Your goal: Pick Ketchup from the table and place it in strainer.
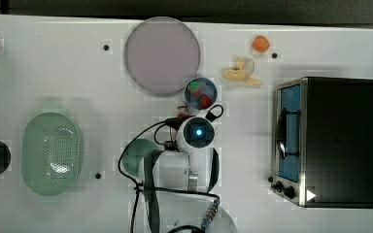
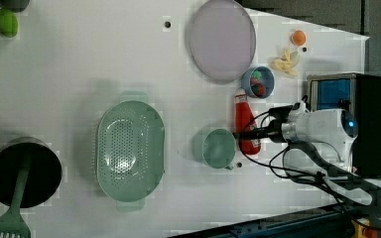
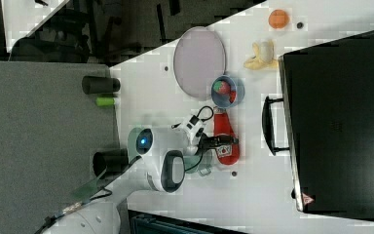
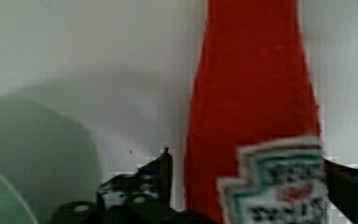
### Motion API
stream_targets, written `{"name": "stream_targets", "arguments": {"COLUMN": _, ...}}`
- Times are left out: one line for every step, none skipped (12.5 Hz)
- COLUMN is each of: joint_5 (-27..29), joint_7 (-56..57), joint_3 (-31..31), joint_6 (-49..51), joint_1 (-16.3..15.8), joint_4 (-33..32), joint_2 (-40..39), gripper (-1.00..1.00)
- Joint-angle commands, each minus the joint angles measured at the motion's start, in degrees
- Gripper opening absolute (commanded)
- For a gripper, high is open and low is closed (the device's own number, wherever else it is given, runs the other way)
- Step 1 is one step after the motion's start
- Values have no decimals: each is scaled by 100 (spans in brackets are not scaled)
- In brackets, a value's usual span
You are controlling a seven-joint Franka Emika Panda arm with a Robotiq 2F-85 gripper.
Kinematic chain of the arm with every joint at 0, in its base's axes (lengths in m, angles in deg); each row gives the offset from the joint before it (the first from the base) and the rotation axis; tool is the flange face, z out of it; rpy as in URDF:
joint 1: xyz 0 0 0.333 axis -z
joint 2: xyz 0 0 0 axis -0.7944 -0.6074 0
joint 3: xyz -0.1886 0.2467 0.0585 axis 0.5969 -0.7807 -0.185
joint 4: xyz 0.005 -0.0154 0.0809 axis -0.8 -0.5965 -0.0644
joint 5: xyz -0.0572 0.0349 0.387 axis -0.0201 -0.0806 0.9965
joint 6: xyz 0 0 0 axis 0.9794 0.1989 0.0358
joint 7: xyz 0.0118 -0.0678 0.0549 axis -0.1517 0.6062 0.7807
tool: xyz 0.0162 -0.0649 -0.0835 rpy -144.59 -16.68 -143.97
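Observation:
The ketchup [image 2: 245, 119] is a small red bottle lying on the white table, its white cap pointing toward the blue bowl [image 2: 258, 82]. The bottle [image 3: 224, 139] also shows in the right view. My gripper [image 2: 244, 135] is down at the bottle's labelled lower body. In the wrist view the ketchup [image 4: 251, 102] lies between the two black fingers [image 4: 140, 186], with a thin gap on one side, so the gripper [image 4: 248, 161] is open around it. The strainer [image 1: 52, 153], a pale green perforated oval basket, stands empty at the top view's left, well away from the arm.
A teal mug [image 2: 218, 148] stands right beside the bottle, between it and the strainer [image 2: 129, 148]. A greyish-lilac plate [image 1: 162, 55], an orange ball [image 1: 261, 43] and a banana-like item [image 1: 242, 73] lie at the back. A toaster oven [image 1: 330, 141] sits at the top view's right. A black pot [image 2: 25, 171] holds a spatula.

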Motion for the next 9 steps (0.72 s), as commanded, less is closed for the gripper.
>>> {"name": "stream_targets", "arguments": {"joint_5": -2, "joint_7": 258, "joint_3": 76, "joint_6": -219, "joint_1": -34, "joint_4": 102, "joint_2": 128, "gripper": 43}}
{"name": "stream_targets", "arguments": {"joint_5": -2, "joint_7": 257, "joint_3": 63, "joint_6": -238, "joint_1": -34, "joint_4": 148, "joint_2": 191, "gripper": 26}}
{"name": "stream_targets", "arguments": {"joint_5": -1, "joint_7": 248, "joint_3": 67, "joint_6": -224, "joint_1": -34, "joint_4": 139, "joint_2": 281, "gripper": 26}}
{"name": "stream_targets", "arguments": {"joint_5": -1, "joint_7": 233, "joint_3": 70, "joint_6": -186, "joint_1": -32, "joint_4": 127, "joint_2": 398, "gripper": 26}}
{"name": "stream_targets", "arguments": {"joint_5": 1, "joint_7": 235, "joint_3": 78, "joint_6": -119, "joint_1": -30, "joint_4": 123, "joint_2": 556, "gripper": 26}}
{"name": "stream_targets", "arguments": {"joint_5": 1, "joint_7": 233, "joint_3": 89, "joint_6": 0, "joint_1": -29, "joint_4": 122, "joint_2": 753, "gripper": 26}}
{"name": "stream_targets", "arguments": {"joint_5": 1, "joint_7": 234, "joint_3": 97, "joint_6": 198, "joint_1": -29, "joint_4": 122, "joint_2": 992, "gripper": 26}}
{"name": "stream_targets", "arguments": {"joint_5": 3, "joint_7": 231, "joint_3": 101, "joint_6": 479, "joint_1": -29, "joint_4": 122, "joint_2": 1266, "gripper": 26}}
{"name": "stream_targets", "arguments": {"joint_5": 8, "joint_7": 215, "joint_3": 100, "joint_6": 820, "joint_1": -30, "joint_4": 139, "joint_2": 1566, "gripper": 26}}
